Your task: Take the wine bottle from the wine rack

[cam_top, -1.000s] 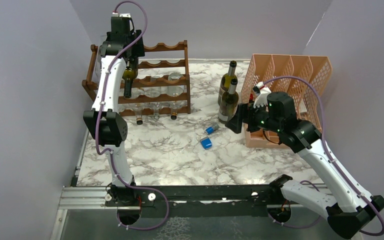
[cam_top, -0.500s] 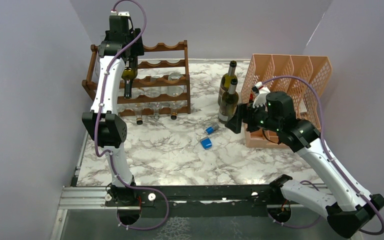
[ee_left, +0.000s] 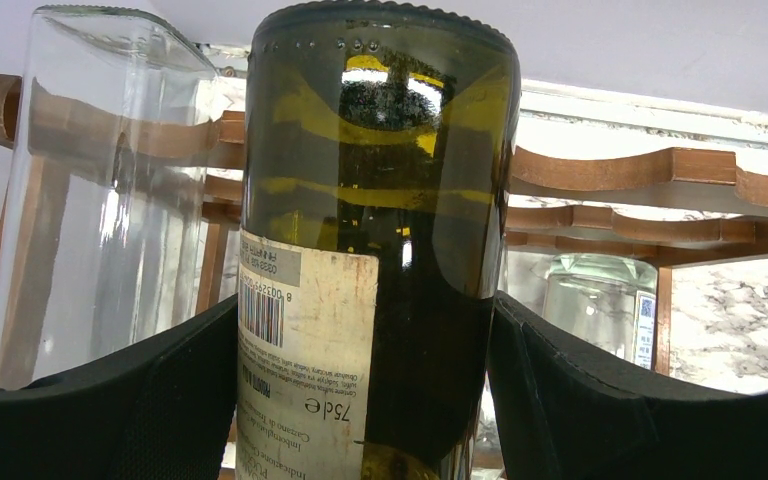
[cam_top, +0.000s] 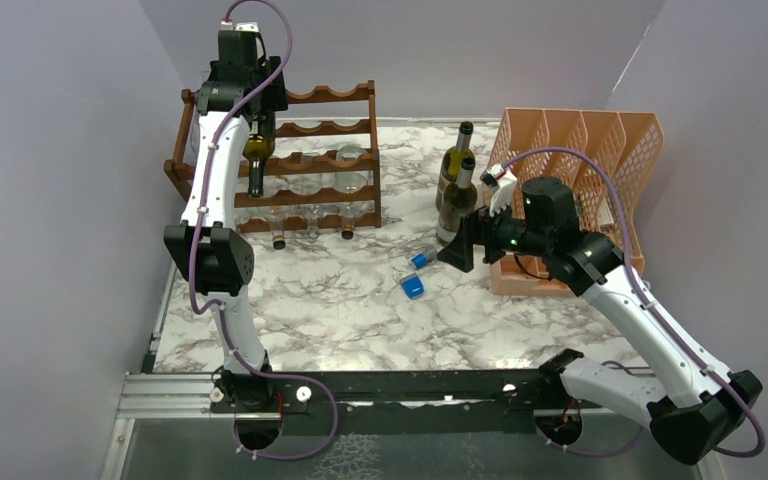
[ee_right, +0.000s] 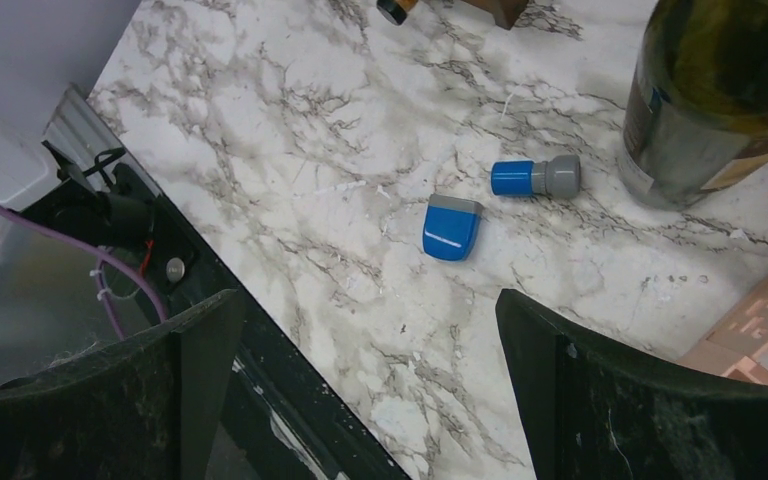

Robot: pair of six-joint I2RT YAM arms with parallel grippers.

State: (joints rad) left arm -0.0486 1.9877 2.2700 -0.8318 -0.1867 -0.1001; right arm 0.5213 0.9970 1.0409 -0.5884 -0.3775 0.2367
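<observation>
Footage from the top external camera is showing the dark reddish-brown wooden wine rack (cam_top: pixel 325 128), with its scalloped rails, standing at the upper left of the frame on the white marble-patterned bench (cam_top: pixel 340 320). The left end effector (cam_top: pixel 258 128) is clamping the dark green glass wine bottle (cam_top: pixel 256 165) by its base end. The wine bottle is hanging neck-down against the left part of the rack's front. Clear glass bottles (cam_top: pixel 345 158) are lying in the tiers. Right of centre, the right end effector (cam_top: pixel 460 245) is hovering just beside two upright dark bottles (cam_top: pixel 457 205), and a peach plastic lattice organizer (cam_top: pixel 580 140) is standing to the right of them.

From the left wrist, black padded fingers (ee_left: pixel 160 400) are pressing on both sides of the labelled wine bottle, which is filling the middle of the frame. Wavy rails are running behind it, and a tall clear bottle (ee_left: pixel 90 180) is showing at the left edge.

From the right wrist, the jaws are standing wide with nothing between them, over bare bench. A small blue plastic cap (ee_right: pixel 452 226) and a blue-and-grey cylinder (ee_right: pixel 534 177) are lying near the centre.

The grasp looks secure, and the wine bottle is being held still at the rack. Whether it is touching a rail cannot be told. Carrying it clear of the rack and setting it down are, by my reading, not yet done.
</observation>
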